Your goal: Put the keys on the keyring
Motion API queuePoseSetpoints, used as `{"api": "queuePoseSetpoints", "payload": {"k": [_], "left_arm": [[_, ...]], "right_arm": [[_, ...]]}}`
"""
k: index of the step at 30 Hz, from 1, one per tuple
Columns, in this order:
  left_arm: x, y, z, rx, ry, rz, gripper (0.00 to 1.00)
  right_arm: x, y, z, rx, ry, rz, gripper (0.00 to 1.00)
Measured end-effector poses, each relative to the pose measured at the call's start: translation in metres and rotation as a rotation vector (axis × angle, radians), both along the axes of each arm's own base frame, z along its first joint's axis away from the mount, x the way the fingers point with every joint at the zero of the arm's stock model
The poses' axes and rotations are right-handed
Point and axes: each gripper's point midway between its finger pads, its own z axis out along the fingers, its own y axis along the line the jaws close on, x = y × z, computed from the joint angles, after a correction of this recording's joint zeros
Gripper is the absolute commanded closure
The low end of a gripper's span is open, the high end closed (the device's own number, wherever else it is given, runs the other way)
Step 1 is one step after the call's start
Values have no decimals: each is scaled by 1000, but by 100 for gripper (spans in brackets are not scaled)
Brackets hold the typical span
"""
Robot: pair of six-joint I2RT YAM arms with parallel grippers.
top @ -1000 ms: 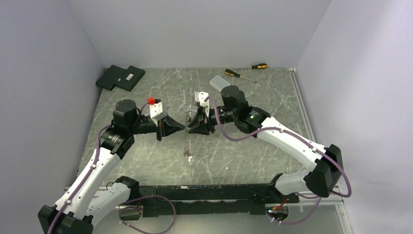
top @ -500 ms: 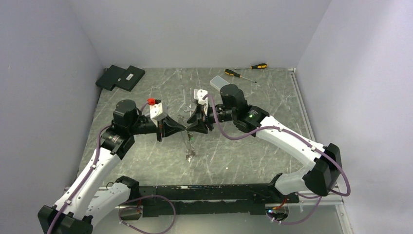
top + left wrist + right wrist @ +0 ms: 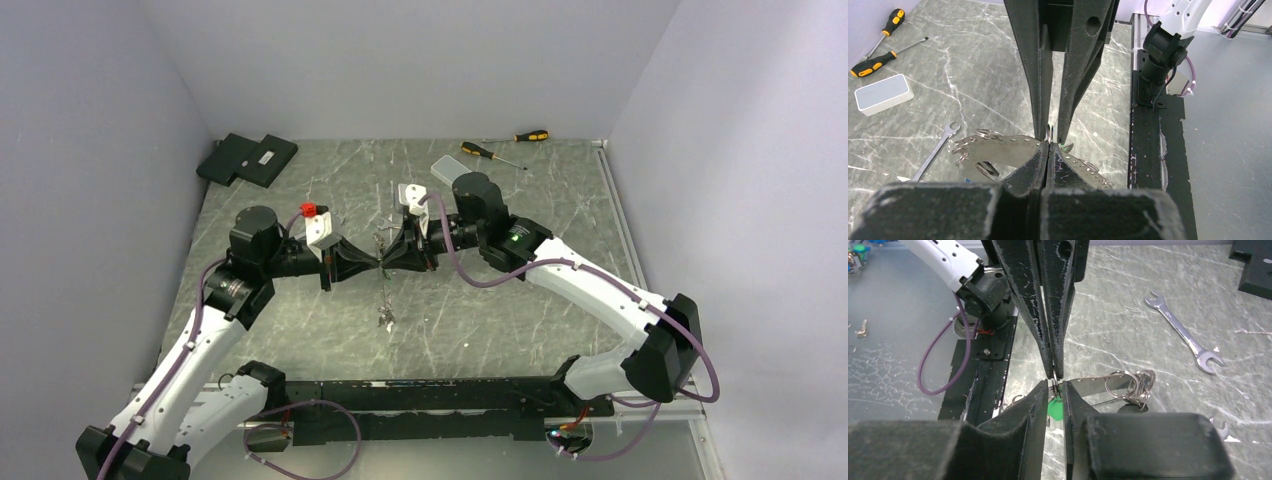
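Since the earlier frame the two arms have barely moved, and their tips meet. Nearest, the keys [image 3: 384,318] dangle in a small cluster below that meeting point. Above them the left gripper [image 3: 376,263] is clenched on the keyring [image 3: 998,145], whose pale band spreads to either side of its tips. The right gripper [image 3: 391,262] has its jaws narrowly parted about a thin metal piece above a green tag [image 3: 1054,410]; whether they grip it cannot be told. Step in hand: probably threading a key. The next move calls for fine alignment of key hole and ring end, with the band held steady.
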Motion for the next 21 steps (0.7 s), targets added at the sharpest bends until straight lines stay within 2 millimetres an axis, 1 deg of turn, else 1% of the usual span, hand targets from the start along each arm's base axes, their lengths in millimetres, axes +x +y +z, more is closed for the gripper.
{"api": "queuePoseSetpoints", "payload": {"k": [3,8,10,18,21], "left_arm": [[1,0,0,1,0,3,100],[0,1,1,-1,-7,7,100],[1,1,2,-1,-10,13,100],[0,2,4,-3,-20,21,100],[0,2,2,-3,-16,21,100]], "right_arm": [[-4,1,3,14,8,21,81],[-7,1,5,21,16,40,71],[-8,1,5,21,18,42,69],[-7,2,3,18,21,42,70],[-6,3,-1,11,28,40,74]]}}
